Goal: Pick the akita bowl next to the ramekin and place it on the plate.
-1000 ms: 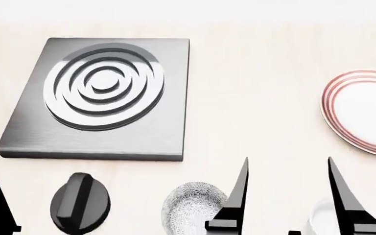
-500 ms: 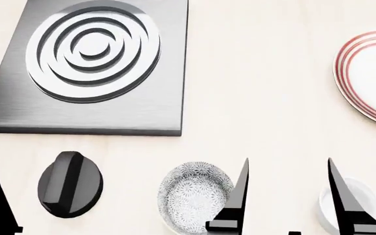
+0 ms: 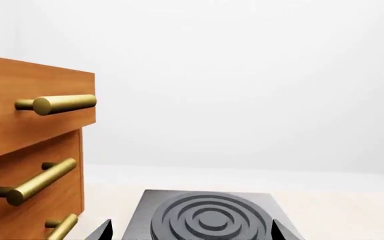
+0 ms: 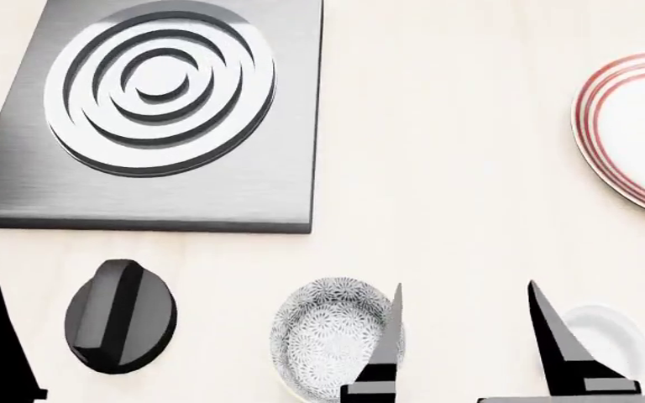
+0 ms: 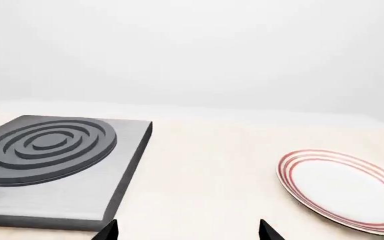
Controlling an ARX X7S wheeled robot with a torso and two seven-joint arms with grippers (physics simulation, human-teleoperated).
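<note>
Approach step: right gripper [image 4: 463,336] wide open, empty, hovering between akita bowl [image 4: 334,337] and ramekin [image 4: 605,340]. Plate [image 4: 637,134] far right, well apart. Next: shift left over bowl rim, descend, close

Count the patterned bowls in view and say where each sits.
1. The akita bowl sits on the counter at the head view's bottom edge, between the black knob and the ramekin. Another may lie outside the frame.
</note>
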